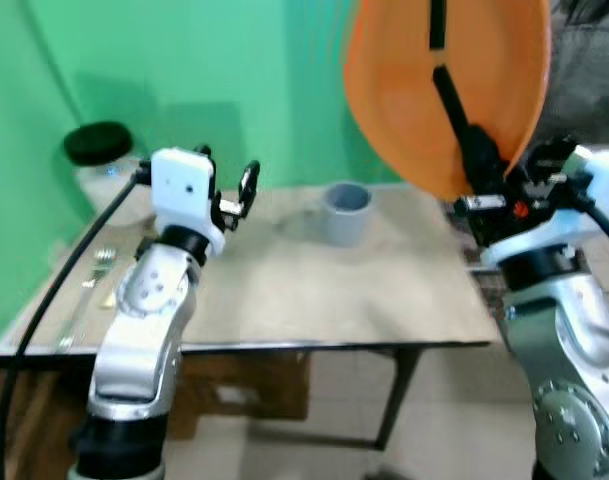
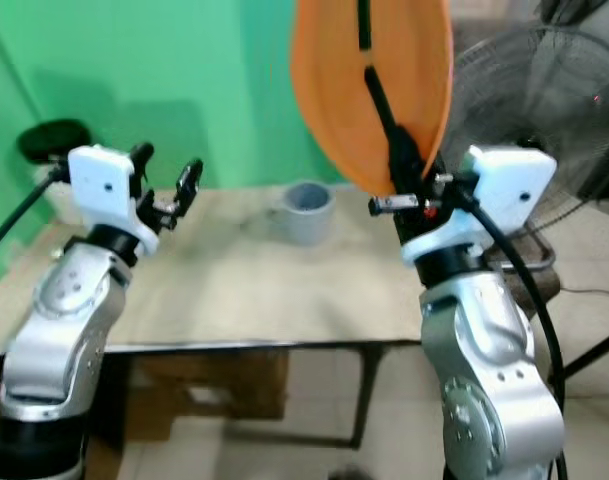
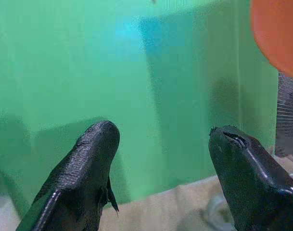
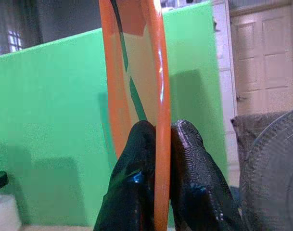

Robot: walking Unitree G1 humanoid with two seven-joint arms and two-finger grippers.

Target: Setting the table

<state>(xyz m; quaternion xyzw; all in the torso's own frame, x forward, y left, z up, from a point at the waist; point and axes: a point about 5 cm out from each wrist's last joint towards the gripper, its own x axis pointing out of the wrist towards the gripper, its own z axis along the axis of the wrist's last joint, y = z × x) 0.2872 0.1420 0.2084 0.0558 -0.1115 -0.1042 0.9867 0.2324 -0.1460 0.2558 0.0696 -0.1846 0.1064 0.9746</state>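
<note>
Left eye view: no brand, label or legible writing anywhere. Right hand (image 1: 474, 150) clamped on the rim of a smooth orange plate (image 1: 404, 90), round and shallow, held upright on edge above and just right of the grey cup (image 1: 346, 212). Cup matte, cylindrical, open-topped, standing near the far edge of the pale, flat worktop (image 1: 284, 300). Left hand (image 1: 229, 185) raised left of the cup, fingers apart, gripping nothing, white boxy wrist housing behind it. Well left of the cup, a translucent jar with a round black lid (image 1: 99, 143), and metal cutlery (image 1: 97, 270) lying by the worktop's left edge, details too blurred to tell. Plain green backdrop (image 1: 184, 70) behind the cup. Right eye view: same layout; behind and right of the cup, the wire grille of a round fan (image 2: 544, 110); silver, rounded arm segments in the foreground, black cables running along them. Left wrist view: two black textured fingers (image 3: 83, 178) spread wide, green backdrop between them, a sliver of the cup's rim (image 3: 216, 214) low by one finger, an edge of the orange plate in the corner. Right wrist view: glossy black fingers (image 4: 132, 192) pressed together on the thin plate rim, plate seen edge-on with its glossy surface catching light; beyond it, a panelled pale door (image 4: 264, 53) and part of the fan grille.
</note>
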